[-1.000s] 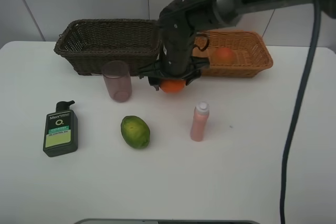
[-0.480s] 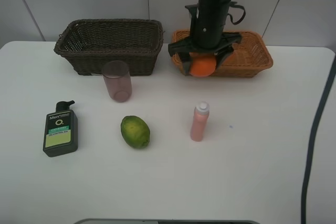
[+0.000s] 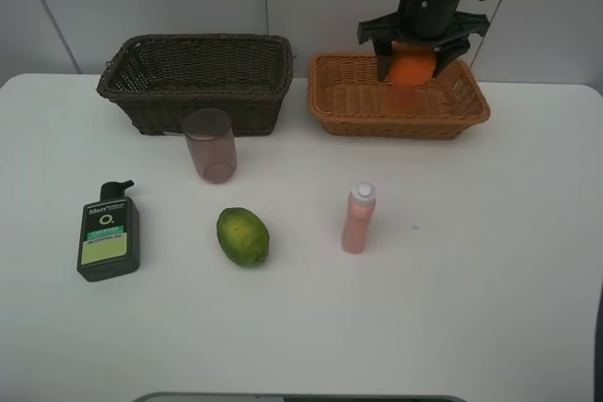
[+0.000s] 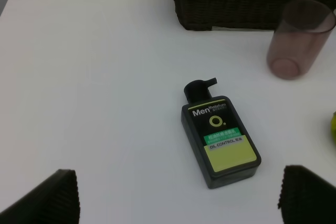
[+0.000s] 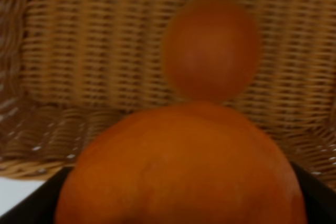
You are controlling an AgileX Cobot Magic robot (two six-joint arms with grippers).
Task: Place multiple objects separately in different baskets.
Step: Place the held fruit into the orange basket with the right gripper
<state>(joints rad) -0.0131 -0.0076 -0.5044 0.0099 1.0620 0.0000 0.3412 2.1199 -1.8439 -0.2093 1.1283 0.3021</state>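
Observation:
My right gripper is shut on the orange and holds it in the air over the light tan basket. In the right wrist view the orange fills the foreground, and a blurred peach-like fruit lies in the tan basket beyond it. On the table stand the pink cup and the slim pink bottle. The green citrus and the dark pump bottle lie there too. My left gripper is open in front of the pump bottle.
The dark brown basket sits at the back left, directly behind the cup, with nothing visible inside it. The left wrist view shows the dark brown basket and the cup beyond the pump bottle. A white wall runs behind both baskets.
The right arm carried the orange from in front of the baskets, near the cup, up and to the right, over the tan basket. Nothing else on the table moved.

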